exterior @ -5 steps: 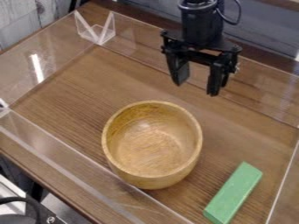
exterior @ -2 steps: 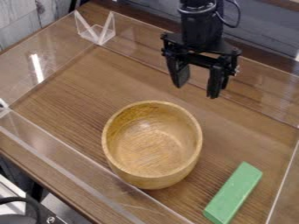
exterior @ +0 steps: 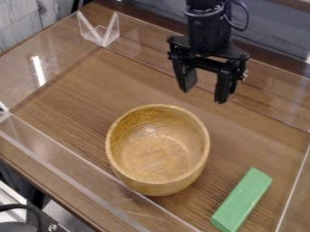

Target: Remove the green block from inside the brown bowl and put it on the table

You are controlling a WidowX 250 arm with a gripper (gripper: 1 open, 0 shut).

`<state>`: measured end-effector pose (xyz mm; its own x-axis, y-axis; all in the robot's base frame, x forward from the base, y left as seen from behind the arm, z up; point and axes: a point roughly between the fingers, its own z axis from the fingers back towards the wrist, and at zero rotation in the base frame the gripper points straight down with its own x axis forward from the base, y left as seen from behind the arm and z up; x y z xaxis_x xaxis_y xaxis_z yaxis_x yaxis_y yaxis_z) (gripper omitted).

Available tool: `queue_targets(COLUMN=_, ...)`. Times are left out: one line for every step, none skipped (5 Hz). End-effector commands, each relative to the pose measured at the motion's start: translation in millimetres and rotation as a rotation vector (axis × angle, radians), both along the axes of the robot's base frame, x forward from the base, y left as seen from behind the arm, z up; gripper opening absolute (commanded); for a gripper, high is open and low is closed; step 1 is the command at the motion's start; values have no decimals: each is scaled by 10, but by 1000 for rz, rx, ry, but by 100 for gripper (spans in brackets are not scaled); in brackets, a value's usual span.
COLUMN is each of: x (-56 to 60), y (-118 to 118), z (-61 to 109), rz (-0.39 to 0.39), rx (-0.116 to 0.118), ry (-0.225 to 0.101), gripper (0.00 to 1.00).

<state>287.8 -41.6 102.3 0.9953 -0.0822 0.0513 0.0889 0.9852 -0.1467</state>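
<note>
Green block (exterior: 241,199) lies on table (exterior: 72,95), right of brown bowl (exterior: 159,149), long axis slanting away; end effector (exterior: 205,91) beyond bowl, jaws wide apart, holding nothing.

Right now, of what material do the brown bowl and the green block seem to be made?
The brown bowl: probably wood, smooth finish, judging by its light-brown tone and thick rim. The green block: perhaps painted wood or plastic; its flat, even green leaves this open.
</note>
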Motion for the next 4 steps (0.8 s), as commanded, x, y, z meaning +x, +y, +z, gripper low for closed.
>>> queue_targets(x=56, y=13, z=105, rz=-3, rx=-5, ry=-47, gripper=100)
queue_targets(x=78, y=39, z=100, rz=-4, rx=-6, ry=-53, gripper=100)
queue_targets(x=95, y=62, z=94, rz=-5, rx=-7, ry=-56, gripper=100)
queue_targets(x=110, y=83, z=89, rz=-4, rx=-7, ry=-59, gripper=100)
